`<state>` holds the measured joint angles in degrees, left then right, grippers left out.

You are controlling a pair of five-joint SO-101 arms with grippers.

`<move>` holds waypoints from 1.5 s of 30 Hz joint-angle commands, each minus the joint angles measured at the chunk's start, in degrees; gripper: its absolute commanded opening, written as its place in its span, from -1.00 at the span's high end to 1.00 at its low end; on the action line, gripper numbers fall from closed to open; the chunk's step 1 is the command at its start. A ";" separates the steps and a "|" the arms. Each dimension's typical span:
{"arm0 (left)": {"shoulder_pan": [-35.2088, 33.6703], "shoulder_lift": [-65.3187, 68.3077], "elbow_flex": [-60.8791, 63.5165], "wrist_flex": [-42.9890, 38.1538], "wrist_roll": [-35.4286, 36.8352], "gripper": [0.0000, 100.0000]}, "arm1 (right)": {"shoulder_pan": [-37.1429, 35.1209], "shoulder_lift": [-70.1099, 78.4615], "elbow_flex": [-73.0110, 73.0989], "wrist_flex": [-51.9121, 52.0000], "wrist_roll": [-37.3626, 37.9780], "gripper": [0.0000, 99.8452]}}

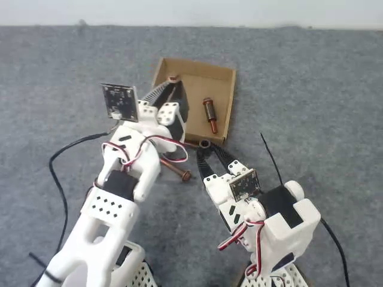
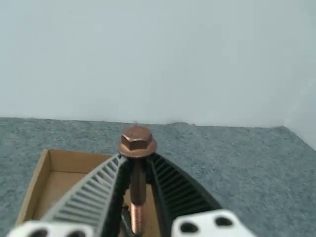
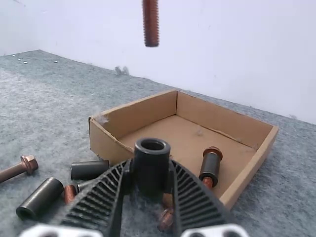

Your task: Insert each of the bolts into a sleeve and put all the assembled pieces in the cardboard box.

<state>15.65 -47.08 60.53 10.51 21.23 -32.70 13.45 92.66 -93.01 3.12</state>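
Bolt [image 2: 137, 143] in left end effector [image 2: 137, 162], sleeve [image 3: 152, 160] in right end effector [image 3: 151, 173].

Copper bolt [image 2: 137, 144]; black sleeve [image 3: 151, 165]; tan cardboard box [image 3: 219, 118]; mottled grey carpet [image 1: 311, 78]; white arms [image 1: 111, 206] with ribbed black fingers [image 3: 96, 200]; red, white and black wires [image 1: 127, 160].

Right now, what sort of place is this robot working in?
Probably a robotics lab bench, not a factory: a grey felt-like tabletop against a bare white wall, with a small cardboard box and loose sleeves laid out as a practice task.
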 commanded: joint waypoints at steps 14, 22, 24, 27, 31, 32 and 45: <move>7.65 -2.90 2.33 4.57 0.18 0.98 | -0.48 -0.31 1.05 -0.13 0.53 0.99; 9.58 -10.73 3.12 12.66 -1.76 0.98 | -0.48 -0.31 1.05 -0.31 0.53 0.99; 10.73 -12.92 5.14 13.01 -1.76 0.98 | -0.48 -0.31 1.05 -0.31 0.53 0.99; 10.90 -14.68 8.48 9.93 -1.76 0.98 | -0.48 -0.31 1.05 -0.31 0.53 0.99; 10.64 -14.86 12.35 4.31 -1.85 0.98 | -0.48 -0.31 1.23 -0.31 0.53 0.99; 10.73 -14.86 12.97 3.34 -1.85 0.98 | -0.48 -0.31 1.23 -0.31 0.62 0.99; 11.08 -15.30 14.73 -2.20 -1.93 0.98 | -0.40 -0.31 1.23 -0.22 0.62 0.99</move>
<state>26.29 -59.82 76.09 12.18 19.91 -32.62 13.45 92.66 -93.01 3.12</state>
